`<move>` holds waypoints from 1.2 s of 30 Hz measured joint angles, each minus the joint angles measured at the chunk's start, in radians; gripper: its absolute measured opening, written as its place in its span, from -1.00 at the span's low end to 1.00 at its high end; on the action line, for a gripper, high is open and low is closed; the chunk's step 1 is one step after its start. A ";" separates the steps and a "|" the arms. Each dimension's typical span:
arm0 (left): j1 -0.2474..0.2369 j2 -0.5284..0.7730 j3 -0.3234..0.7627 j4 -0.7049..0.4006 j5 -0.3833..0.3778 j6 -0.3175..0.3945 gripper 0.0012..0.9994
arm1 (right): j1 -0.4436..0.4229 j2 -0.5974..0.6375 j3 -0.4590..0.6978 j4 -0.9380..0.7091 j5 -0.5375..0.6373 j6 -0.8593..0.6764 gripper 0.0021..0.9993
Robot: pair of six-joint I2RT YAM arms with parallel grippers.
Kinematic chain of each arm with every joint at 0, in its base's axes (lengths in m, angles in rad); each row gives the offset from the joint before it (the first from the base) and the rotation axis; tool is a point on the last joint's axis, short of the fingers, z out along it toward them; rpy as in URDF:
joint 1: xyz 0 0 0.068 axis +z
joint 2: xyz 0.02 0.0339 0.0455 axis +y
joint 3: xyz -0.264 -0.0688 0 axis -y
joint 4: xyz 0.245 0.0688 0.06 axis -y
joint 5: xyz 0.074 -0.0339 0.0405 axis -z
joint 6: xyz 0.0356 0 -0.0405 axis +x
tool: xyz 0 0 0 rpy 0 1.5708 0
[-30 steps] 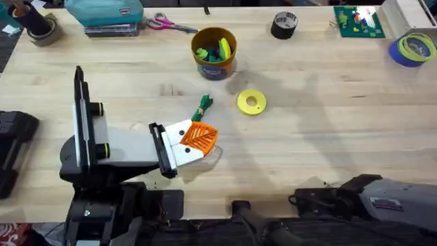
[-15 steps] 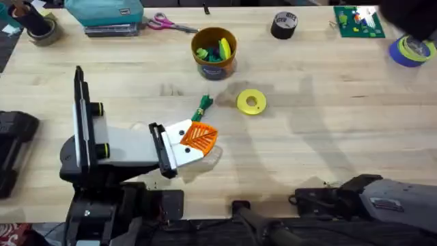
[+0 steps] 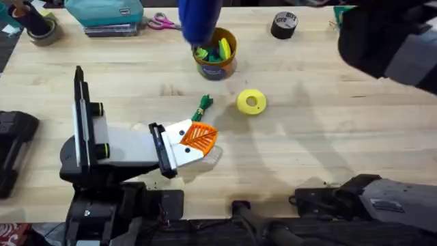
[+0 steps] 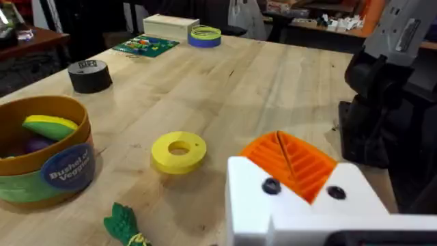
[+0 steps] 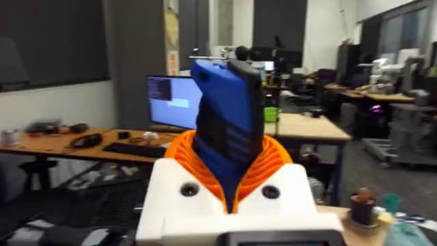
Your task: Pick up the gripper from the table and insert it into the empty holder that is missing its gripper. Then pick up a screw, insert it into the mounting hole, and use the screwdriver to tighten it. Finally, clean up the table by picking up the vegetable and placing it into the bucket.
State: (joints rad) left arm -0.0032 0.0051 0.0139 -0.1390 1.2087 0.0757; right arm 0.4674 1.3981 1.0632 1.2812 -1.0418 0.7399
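**Screwdriver aloft, vegetable waiting**

Grasping the blue electric screwdriver (image 5: 229, 109) in the right gripper (image 5: 229, 174), orange ribbed pads pinched on both flanks of its body, lifted well above the surface (image 3: 328, 137) and hanging over the bucket (image 3: 214, 51) in the overhead view. Probably stiff, smooth-shelled and top-heavy for a pinch grip, so best held around mid-body, where the flat sides give the pads purchase; likely to swivel if gripped near either end.

Resting low near the surface with the left gripper (image 3: 199, 139), two orange fingers (image 4: 290, 160) seated in their white holders (image 4: 300, 205), pressed together.

Lying flat just beside that gripper: the dark-green toy vegetable (image 3: 203, 104), leafy end toward the bucket, near the yellow ring (image 3: 251, 102) but apart from it. Looks light and small, perhaps slightly yielding; best taken across the narrow middle of the stem, not by the frilled end. Not yet in the bucket, which already holds other toy pieces.
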 joint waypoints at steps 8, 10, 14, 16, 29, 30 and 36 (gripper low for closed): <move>0.000 0.000 0.000 0.000 0.000 0.000 -1.00 | 0.053 0.000 -0.006 0.013 -0.049 0.024 -0.96; 0.000 0.000 0.000 0.000 0.000 0.000 -1.00 | 0.061 0.000 -0.007 0.013 -0.061 0.023 -0.96; 0.000 0.000 0.000 0.000 0.000 0.000 -1.00 | 0.075 0.000 -0.022 0.015 -0.066 0.013 -0.96; 0.000 0.000 0.000 0.000 0.000 0.000 -1.00 | 0.081 0.000 -0.039 0.014 -0.067 0.005 -0.96; 0.000 0.000 0.000 0.000 0.000 0.000 -1.00 | 0.086 0.000 -0.129 0.024 -0.066 -0.036 -0.96; 0.000 0.000 0.000 0.000 0.000 0.000 -1.00 | 0.086 0.000 -0.137 0.032 -0.066 -0.038 -0.96; 0.000 0.000 0.000 0.000 0.000 0.000 -1.00 | 0.102 0.000 -0.165 0.036 -0.066 -0.055 -0.96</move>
State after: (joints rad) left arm -0.0032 0.0054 0.0139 -0.1390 1.2089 0.0757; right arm 0.5694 1.3981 0.8984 1.3176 -1.1076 0.6847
